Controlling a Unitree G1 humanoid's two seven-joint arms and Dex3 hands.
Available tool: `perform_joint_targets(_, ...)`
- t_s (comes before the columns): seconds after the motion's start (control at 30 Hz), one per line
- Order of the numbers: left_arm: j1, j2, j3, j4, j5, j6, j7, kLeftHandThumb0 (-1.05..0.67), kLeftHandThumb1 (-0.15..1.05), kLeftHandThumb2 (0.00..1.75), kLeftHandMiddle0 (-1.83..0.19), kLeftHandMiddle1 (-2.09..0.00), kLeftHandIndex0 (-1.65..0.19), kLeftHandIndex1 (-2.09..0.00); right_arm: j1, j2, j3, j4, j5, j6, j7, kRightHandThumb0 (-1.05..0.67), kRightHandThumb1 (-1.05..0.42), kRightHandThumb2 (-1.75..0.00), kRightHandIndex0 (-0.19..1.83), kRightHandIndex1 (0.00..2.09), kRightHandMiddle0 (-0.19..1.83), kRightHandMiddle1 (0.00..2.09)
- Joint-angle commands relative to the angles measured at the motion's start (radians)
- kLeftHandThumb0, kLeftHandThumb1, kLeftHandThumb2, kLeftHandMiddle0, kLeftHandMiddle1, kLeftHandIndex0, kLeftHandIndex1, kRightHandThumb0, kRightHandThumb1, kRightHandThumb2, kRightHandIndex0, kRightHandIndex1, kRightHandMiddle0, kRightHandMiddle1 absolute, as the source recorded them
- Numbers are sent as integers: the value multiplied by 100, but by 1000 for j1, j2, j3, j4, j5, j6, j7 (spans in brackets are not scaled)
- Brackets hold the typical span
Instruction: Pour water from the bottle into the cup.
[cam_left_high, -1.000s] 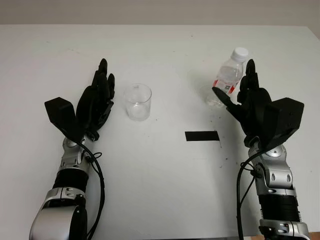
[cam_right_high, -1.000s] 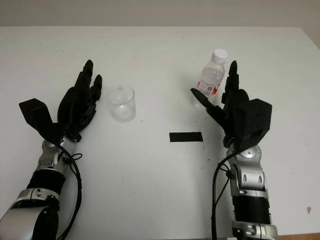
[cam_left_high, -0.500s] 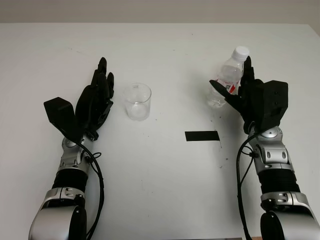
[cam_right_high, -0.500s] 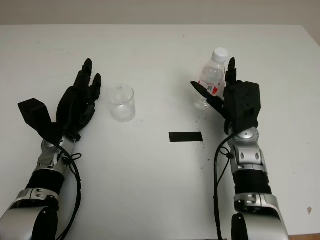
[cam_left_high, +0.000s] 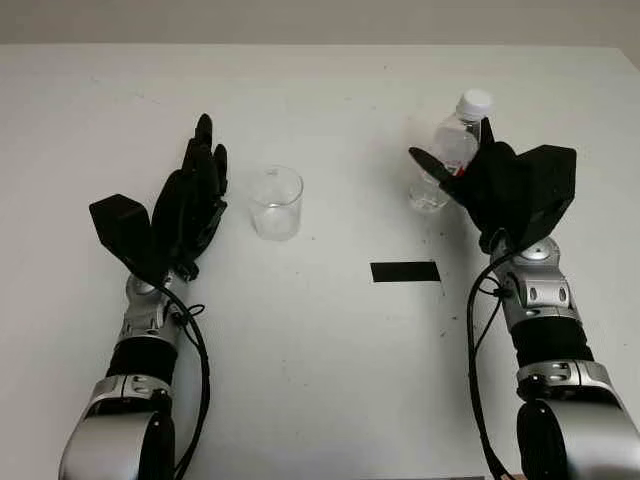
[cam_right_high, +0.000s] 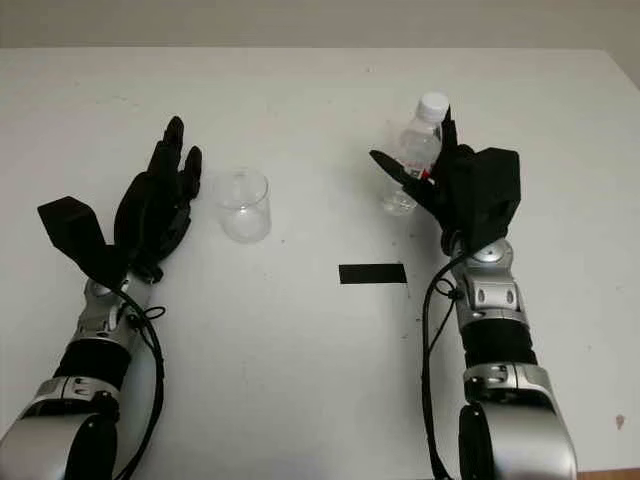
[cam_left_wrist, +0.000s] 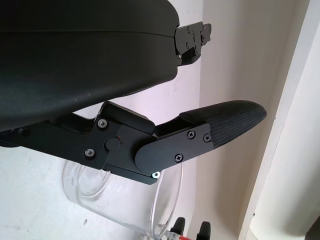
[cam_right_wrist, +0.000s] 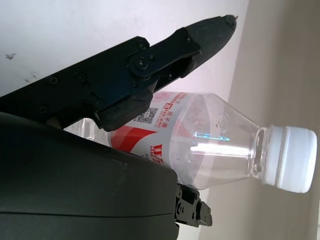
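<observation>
Left hand (cam_left_high: 190, 205) open, just left of the cup (cam_left_high: 276, 203), holding nothing. Black tape strip (cam_left_high: 405, 271) mid-table. Right hand (cam_left_high: 490, 180) against the bottle (cam_left_high: 445, 160), far right, fingers around it but not visibly clamped. Bottle looks light, thin, crushable, slick; grip mid-body at the label. Wrist view adds the white cap (cam_right_wrist: 290, 159) still on and the red label.

Clear capped bottle (cam_left_high: 447, 158) upright, far right; empty clear cup (cam_left_high: 276, 203) upright, centre-left.
</observation>
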Motion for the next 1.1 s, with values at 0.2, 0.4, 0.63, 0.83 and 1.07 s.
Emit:
perform_joint_targets(0.2,17,-2,-1,-19,5,-13,6,-81,105,78,19,0,19,0,-86,8,19,147,-39,-79,-84,-48,-103,-13,85,199,60,202)
perform_joint_targets(0.4,23,-3,2,-20,-1,-19,5,-81,105,77,19,0,19,0,-104,-11,56,181,-95,-80,-86,-46,-105,-36,124,209,103,209)
perform_joint_targets(0.63,28,-4,5,-19,-7,-21,-8,-81,105,76,19,0,19,0,-102,-17,74,182,-123,-105,-92,-43,-105,-40,131,209,119,209)
perform_joint_targets(0.83,32,-8,3,-25,-5,-18,-2,-82,105,76,19,0,19,0,-128,-23,152,190,-263,-197,-221,-37,-105,-37,129,209,112,209)
perform_joint_targets(1.07,46,-12,-3,-47,2,-17,9,-81,105,76,19,0,19,0,-203,-48,309,208,-500,-210,-358,-39,-105,-35,128,209,102,209)
